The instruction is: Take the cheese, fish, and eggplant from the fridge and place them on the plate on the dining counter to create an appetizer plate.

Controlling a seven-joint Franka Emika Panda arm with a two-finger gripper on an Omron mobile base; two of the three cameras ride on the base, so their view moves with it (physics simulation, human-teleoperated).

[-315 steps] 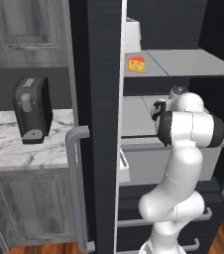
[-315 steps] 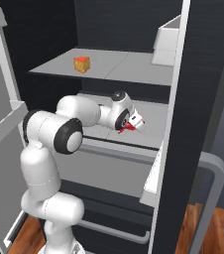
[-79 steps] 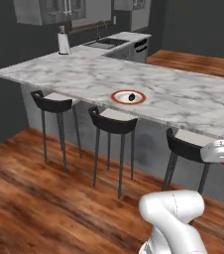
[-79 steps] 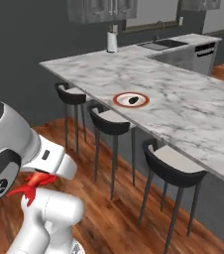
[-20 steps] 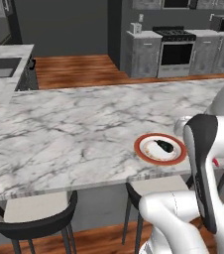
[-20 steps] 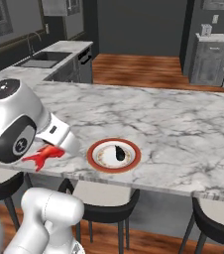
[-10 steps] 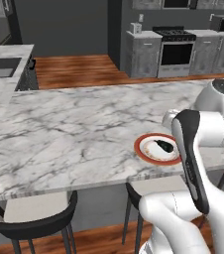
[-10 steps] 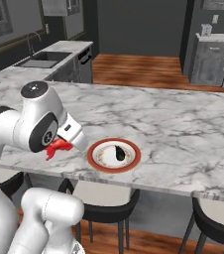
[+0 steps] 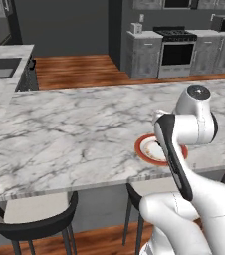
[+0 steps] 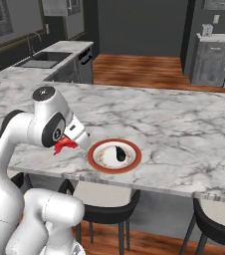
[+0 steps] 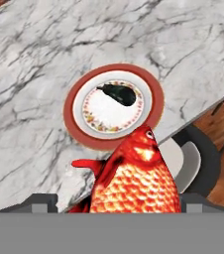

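Note:
My gripper (image 10: 64, 145) is shut on the red, scaly fish (image 10: 61, 146), which hangs over the near edge of the dining counter (image 10: 184, 134), just left of the plate (image 10: 92, 157). In the hand view the fish (image 11: 134, 183) fills the space between the two finger tips, its head pointing at the red-rimmed plate (image 11: 72, 111). The dark eggplant (image 11: 119, 94) lies on the plate's white centre, and it shows in the right base view too, eggplant (image 10: 120, 153). In the left base view my arm covers part of the plate (image 9: 143, 149). The cheese and the fridge are out of view.
Black round-backed stools (image 9: 30, 219) (image 10: 104, 204) stand under the counter's near edge, one right below the hand, stool (image 11: 193, 158). A sink (image 10: 37, 60) lies at the far left. Grey cabinets and an oven (image 9: 176, 55) line the back wall across the wood floor.
The arm has moved forward over the counter, carrying the fish toward the plate. The plate and the eggplant have not moved.

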